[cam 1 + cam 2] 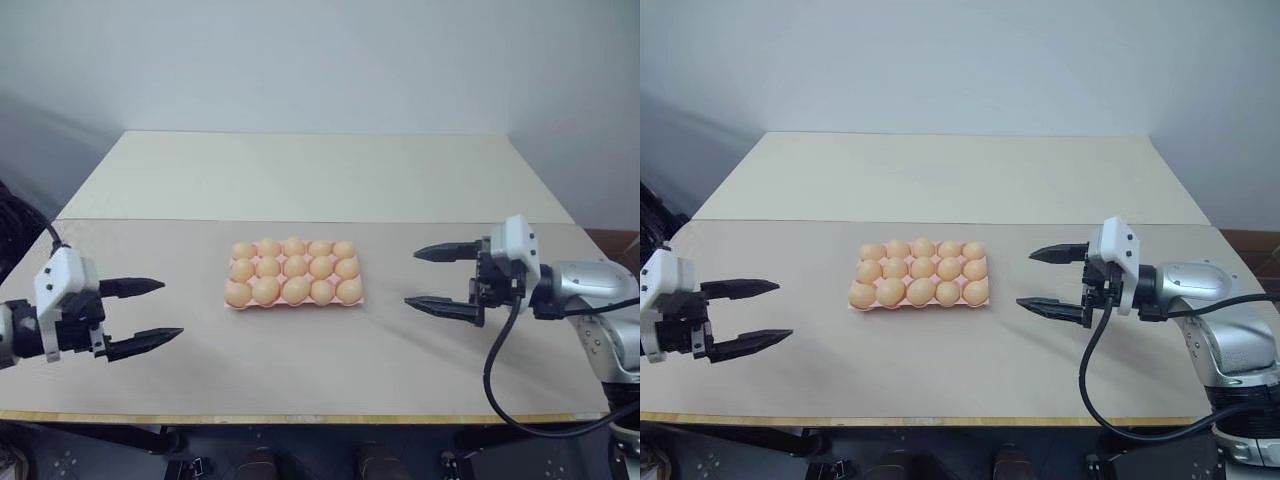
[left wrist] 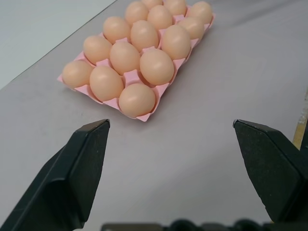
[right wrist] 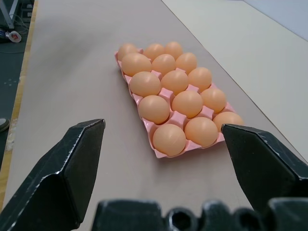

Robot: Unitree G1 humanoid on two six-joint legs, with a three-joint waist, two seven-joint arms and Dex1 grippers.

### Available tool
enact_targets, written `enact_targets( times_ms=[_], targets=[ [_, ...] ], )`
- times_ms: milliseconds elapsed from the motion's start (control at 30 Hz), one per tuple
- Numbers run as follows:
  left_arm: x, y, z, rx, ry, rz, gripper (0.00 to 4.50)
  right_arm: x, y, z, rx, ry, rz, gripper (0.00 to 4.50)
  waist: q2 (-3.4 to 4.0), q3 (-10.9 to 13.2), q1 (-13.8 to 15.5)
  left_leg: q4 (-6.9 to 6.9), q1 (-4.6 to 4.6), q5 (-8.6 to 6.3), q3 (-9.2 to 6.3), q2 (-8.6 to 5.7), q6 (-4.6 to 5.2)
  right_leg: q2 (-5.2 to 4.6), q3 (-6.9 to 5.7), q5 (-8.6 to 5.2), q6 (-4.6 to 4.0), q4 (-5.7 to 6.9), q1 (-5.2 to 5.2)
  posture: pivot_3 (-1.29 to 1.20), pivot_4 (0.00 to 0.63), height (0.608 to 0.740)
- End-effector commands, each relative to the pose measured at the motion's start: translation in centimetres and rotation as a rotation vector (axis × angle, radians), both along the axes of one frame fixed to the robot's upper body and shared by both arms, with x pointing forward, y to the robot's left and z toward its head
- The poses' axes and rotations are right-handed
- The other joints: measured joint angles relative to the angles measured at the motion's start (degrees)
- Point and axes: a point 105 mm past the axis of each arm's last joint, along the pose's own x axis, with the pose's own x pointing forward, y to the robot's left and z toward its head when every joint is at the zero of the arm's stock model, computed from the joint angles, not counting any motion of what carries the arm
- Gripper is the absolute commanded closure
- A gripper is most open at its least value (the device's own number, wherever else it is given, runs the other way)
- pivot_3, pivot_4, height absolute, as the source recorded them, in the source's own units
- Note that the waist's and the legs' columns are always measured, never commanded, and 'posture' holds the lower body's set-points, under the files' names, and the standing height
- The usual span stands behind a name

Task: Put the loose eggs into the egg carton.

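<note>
With the egg carton (image 1: 294, 275) sitting full at frame centre on the table (image 1: 300, 180), the left hand (image 1: 142, 315) and right hand (image 1: 440, 280) are being held spread and empty, so filled cups risk being knocked by any further reach.

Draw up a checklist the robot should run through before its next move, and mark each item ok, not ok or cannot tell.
1. Egg carton cups all filled, three rows of five: ok.
2. Eggs seated in cups, none on the table: ok.
3. Left gripper open, holding nothing: ok.
4. Right gripper open, holding nothing: ok.
5. Both grippers apart from the carton: ok.
</note>
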Motion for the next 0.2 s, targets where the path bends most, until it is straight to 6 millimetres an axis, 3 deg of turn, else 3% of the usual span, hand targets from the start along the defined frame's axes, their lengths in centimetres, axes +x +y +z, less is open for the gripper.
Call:
enact_targets(
  times_ms=[33,200],
  targets=[
    [-0.42,-0.41,1.11,-0.012,-0.055,0.017,0.03,-0.32,-0.05,1.11,-0.004,-0.056,0.012,0.00,0.00,0.0,-0.1,0.00,0.00,0.00,0.00,0.00,0.00,0.00,0.00,0.00,0.00,0.00,0.00,0.00,0.150,0.740],
    [-0.90,-0.81,0.77,-0.028,-0.038,0.021,0.03,-0.62,0.04,0.97,-0.001,-0.047,0.014,0.00,0.00,0.0,-0.2,0.00,0.01,0.00,0.00,0.00,0.00,0.00,0.01,0.00,0.00,0.01,0.00,0.00,0.150,0.740]
  ],
)
